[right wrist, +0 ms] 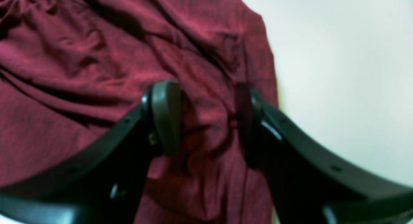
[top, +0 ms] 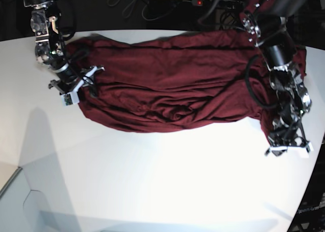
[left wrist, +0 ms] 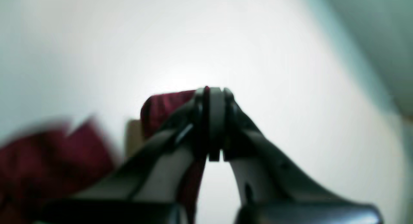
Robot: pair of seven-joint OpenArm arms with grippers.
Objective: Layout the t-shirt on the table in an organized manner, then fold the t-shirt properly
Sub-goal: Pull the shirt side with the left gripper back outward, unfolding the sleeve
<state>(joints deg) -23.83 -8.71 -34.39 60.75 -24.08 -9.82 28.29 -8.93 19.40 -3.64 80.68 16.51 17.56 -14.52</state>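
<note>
Here the left claw [left wrist: 215, 120] pinches the soft, creased maroon t-shirt [top: 172, 85]; right claw [right wrist: 206, 120] gapes wide.

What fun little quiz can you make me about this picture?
1. True or false: the shirt is folded neatly.
2. Which hand is pinching cloth: A) left hand B) right hand?
3. What colour is the table?

Key:
1. False. It lies crumpled.
2. A. The left hand is shut on a bit of shirt; the right hand is open over it.
3. White.
</note>
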